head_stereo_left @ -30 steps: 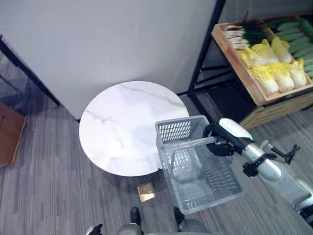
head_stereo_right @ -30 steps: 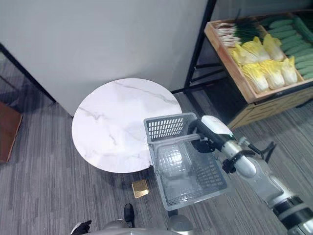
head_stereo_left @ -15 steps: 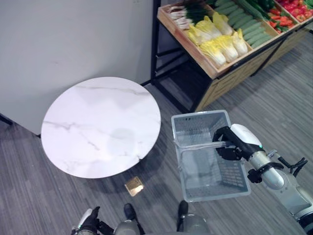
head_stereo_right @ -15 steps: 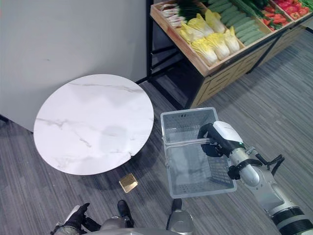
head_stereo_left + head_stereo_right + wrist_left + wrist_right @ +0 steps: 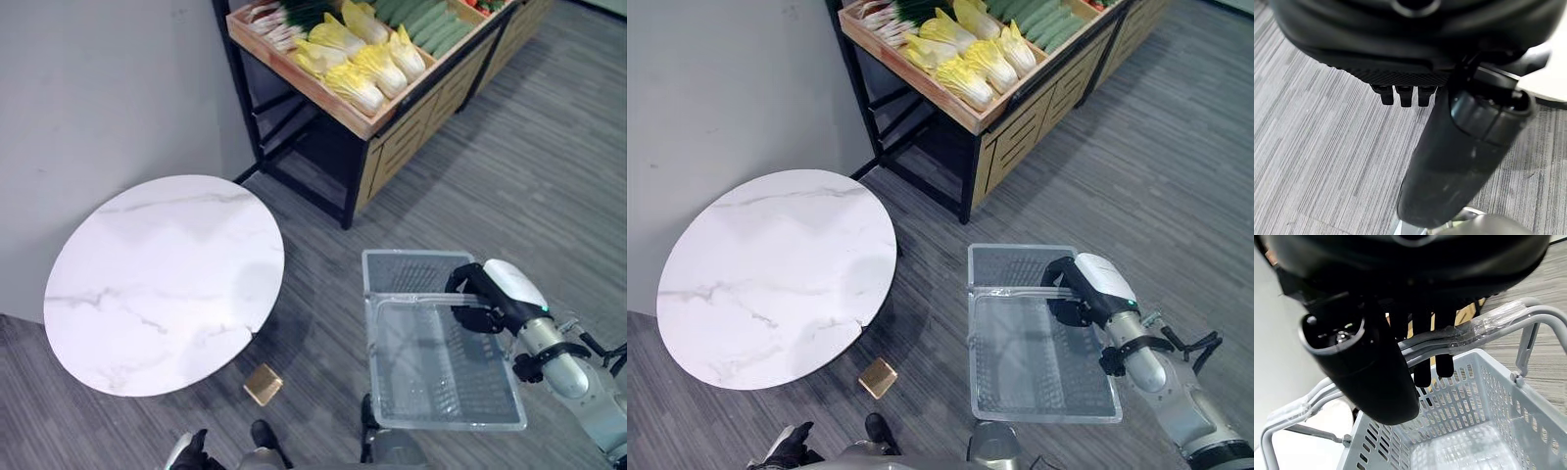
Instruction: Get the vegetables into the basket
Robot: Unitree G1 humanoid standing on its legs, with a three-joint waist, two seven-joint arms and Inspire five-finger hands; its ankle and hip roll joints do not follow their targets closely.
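Grey striped floor [image 5: 509,166] with a round table [image 5: 162,279] and a rack [image 5: 362,69] of vegetables [image 5: 358,59]. The empty basket [image 5: 1043,338] hangs under the right hand [image 5: 1083,289], fingers [image 5: 1422,338] curled round its handle [image 5: 1488,323]. Left hand [image 5: 186,452] fingers: fully open.

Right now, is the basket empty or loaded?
Empty. The basket shows only its bare mesh floor, hanging from the right hand by the handle; the vegetables lie on the shelf.
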